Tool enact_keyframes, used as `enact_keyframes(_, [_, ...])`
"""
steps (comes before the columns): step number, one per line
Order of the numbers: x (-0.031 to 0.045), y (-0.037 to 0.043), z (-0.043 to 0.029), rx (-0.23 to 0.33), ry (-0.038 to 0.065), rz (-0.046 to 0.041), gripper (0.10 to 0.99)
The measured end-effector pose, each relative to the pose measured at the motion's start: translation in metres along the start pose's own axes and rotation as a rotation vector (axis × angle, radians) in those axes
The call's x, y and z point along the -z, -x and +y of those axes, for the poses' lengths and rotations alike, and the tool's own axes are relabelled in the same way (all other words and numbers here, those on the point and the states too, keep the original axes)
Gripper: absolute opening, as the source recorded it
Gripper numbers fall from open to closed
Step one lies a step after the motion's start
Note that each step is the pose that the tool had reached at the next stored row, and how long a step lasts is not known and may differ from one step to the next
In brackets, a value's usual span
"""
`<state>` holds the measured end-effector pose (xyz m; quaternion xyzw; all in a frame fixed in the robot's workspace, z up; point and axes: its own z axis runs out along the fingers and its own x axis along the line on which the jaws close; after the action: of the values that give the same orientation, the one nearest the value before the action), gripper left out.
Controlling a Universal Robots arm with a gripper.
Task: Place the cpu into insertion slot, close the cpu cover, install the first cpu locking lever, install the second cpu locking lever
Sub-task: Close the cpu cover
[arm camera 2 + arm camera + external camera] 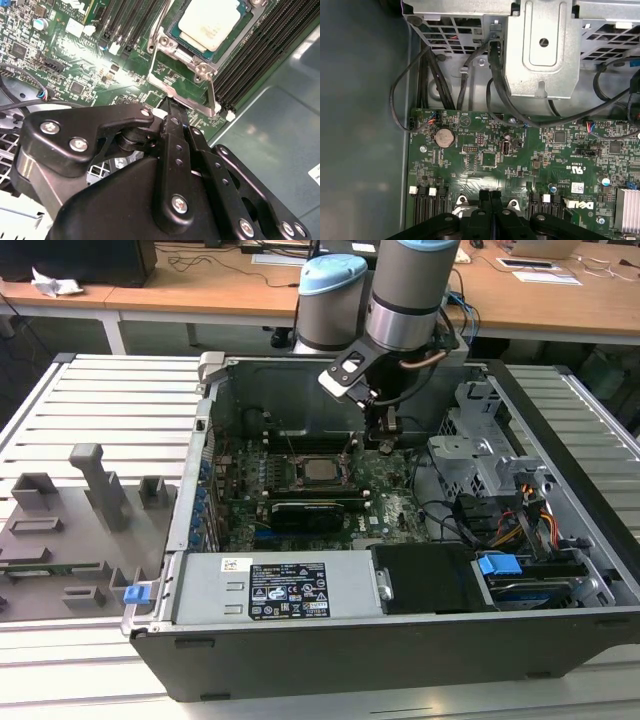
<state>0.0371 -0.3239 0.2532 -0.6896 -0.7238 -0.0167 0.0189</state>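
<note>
The cpu [210,20] lies flat in the insertion slot, pale metal top up; in the exterior view the cpu [318,470] sits mid-motherboard. The silvery cpu cover [192,59] stands raised open beside it. A thin wire lever [212,92] stands up unlatched at the socket's edge, and another lever [156,27] on the opposite side. My gripper [171,106] hovers just beside the socket's corner, black fingers pressed together with nothing visible between them. In the first wrist view the gripper [491,192] points down at the board. In the exterior view, the gripper [386,440] stands right of the cpu.
A metal drive cage [480,440] with black cables [440,85] stands close to the gripper's far side. A long black card [310,510] lies in front of the socket. Memory slots [260,55] flank it. The power supply [270,590] spans the case front. Grey fixtures [70,520] sit outside, left.
</note>
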Motion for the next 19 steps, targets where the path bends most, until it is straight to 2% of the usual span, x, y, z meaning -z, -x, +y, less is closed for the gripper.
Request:
enact_keyframes(15, [0.0,-0.0005,-0.0105,0.0,0.0,-0.0001,0.106])
enact_keyframes(19, [-0.0001,-0.0008,-0.0174,0.0,0.0,0.0001,0.106])
